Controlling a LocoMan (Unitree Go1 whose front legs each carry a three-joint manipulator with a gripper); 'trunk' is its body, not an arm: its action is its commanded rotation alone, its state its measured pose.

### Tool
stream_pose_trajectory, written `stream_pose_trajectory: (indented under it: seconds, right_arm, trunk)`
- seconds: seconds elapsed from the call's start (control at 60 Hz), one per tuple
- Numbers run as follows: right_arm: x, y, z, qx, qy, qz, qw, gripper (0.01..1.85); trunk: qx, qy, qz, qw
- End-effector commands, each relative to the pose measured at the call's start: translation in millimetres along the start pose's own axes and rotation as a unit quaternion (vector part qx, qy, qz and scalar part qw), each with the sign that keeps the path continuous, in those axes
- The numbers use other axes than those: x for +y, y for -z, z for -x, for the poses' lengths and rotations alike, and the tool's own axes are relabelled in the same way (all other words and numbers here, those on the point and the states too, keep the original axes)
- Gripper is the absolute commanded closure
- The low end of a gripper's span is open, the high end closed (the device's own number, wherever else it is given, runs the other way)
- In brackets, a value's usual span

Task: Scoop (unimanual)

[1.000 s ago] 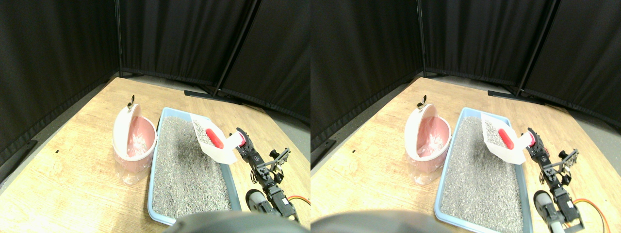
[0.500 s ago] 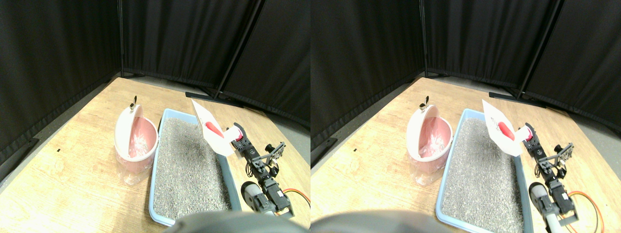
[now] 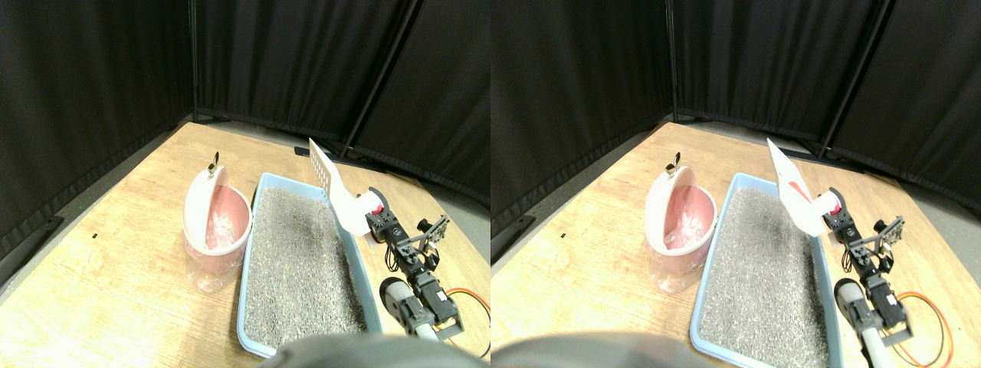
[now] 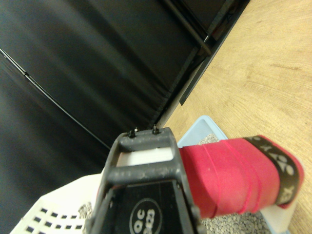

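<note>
My right gripper (image 3: 375, 218) is shut on the red wrapped handle (image 3: 375, 205) of a white slotted scoop (image 3: 334, 188). It holds the scoop in the air over the far right rim of the light blue litter tray (image 3: 244, 270). The scoop blade stands steeply, tip up and toward the back. Grey litter (image 3: 295, 253) fills the tray. In the wrist view the red handle (image 4: 236, 173) lies beside the dark jaw frame, with the scoop's slotted white blade (image 4: 46, 214) and a corner of the tray (image 4: 204, 127) beyond it.
A pink bin (image 3: 218, 226) with a white swing lid (image 3: 198, 201) stands against the tray's left side on the wooden table (image 3: 115, 253). Black curtains (image 3: 100, 69) enclose the back and left. An orange cable (image 3: 469, 295) lies by the arm.
The scoop has risen from low over the tray and tipped from nearly flat to steep. The litter that lay on it is gone. The arm has drawn nearer and more upright.
</note>
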Motion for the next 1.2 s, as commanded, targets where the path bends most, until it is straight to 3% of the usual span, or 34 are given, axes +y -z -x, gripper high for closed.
stream_pose_trajectory:
  seconds: [0.017,0.317,0.4,0.733,1.0,1.117,1.15,1.2]
  right_arm:
    - [10.9,-5.7,-3.2,-0.02,-0.024,-0.039,0.999,1.81]
    - [7.1,-1.5,-7.3,-0.01,-0.026,-0.086,0.996,1.81]
    - [5.1,-0.7,-9.0,-0.006,-0.025,-0.138,0.99,1.81]
    - [0.9,1.9,-12.4,-0.002,-0.02,-0.139,0.99,1.81]
    - [0.6,0.8,-13.4,-0.006,-0.018,-0.119,0.993,1.81]
    - [5.1,-2.5,-8.8,-0.025,-0.01,-0.027,0.999,1.81]
    - [6.0,-4.4,-8.6,-0.024,-0.029,-0.009,0.999,1.81]
    - [8.9,-7.2,-7.5,-0.034,-0.026,0.025,0.999,1.81]
  trunk:
    - [-0.0028,-0.006,0.008,0.9999]
    - [0.0005,-0.007,0.008,0.9999]
    - [0.001,-0.008,0.007,0.9999]
    - [0.0028,-0.009,0.006,0.9999]
    - [0.003,-0.011,0.007,0.9999]
    - [0.0029,-0.012,0.007,0.9999]
    - [0.0024,-0.013,0.007,0.9999]
    - [0.0024,-0.013,0.007,0.9999]
